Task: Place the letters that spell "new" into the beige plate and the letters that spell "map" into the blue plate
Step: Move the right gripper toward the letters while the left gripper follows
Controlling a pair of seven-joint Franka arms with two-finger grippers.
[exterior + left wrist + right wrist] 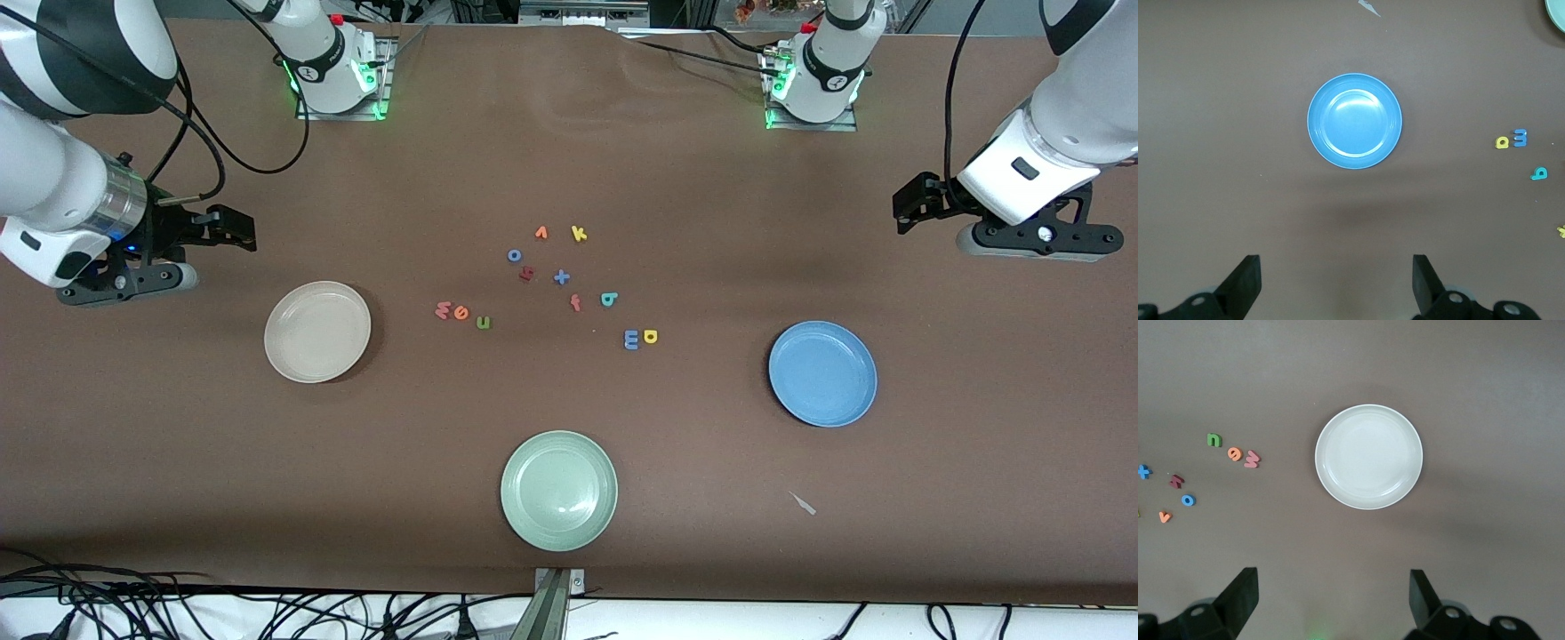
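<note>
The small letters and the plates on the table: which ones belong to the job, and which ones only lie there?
For the job:
- pink w, orange e, green n
- blue m, yellow a, teal p
- beige plate, blue plate

Only lying there:
- green plate
- yellow k, orange v, blue o, red f

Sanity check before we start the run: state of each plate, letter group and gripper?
beige plate: empty, upright.
blue plate: empty, upright.
pale green plate: empty.
"new" letters: on the table in a row, unsorted.
"map" letters: on the table, unsorted.
left gripper: open, holding nothing, waiting above the table by the blue plate.
right gripper: open, holding nothing, waiting by the beige plate.
</note>
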